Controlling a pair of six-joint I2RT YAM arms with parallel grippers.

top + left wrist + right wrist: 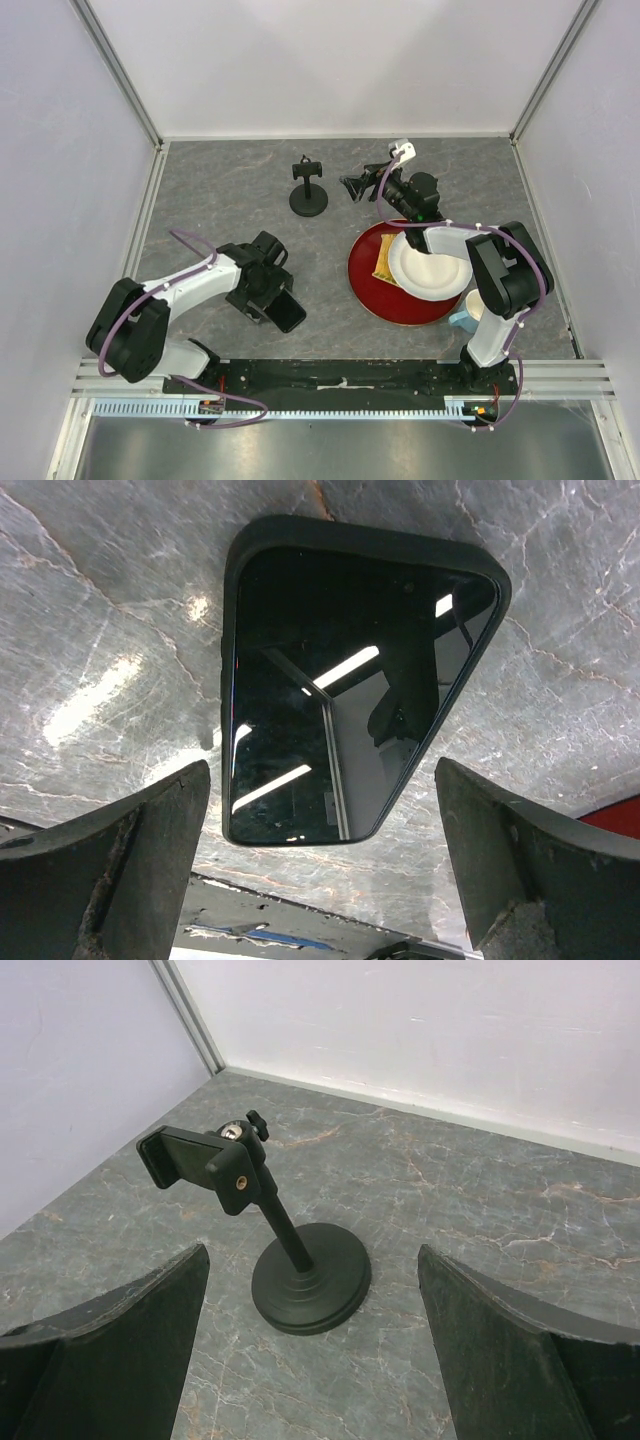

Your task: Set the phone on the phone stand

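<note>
The phone (290,312) lies flat on the grey table at the front left, screen up. It fills the left wrist view (350,680). My left gripper (268,295) hovers just over its far end, open and empty, its fingers (130,850) standing wider than the phone. The phone stand (308,190) stands upright at the back centre, with a round base, a post and a clamp head. In the right wrist view the phone stand (310,1280) is a short way ahead. My right gripper (350,187) is open and empty, just right of the stand and pointing at it.
A red plate (370,290) at the right holds a white plate (430,265) and a yellow item (386,258). A light blue cup (463,318) stands by the right arm's base. Walls close the back and sides.
</note>
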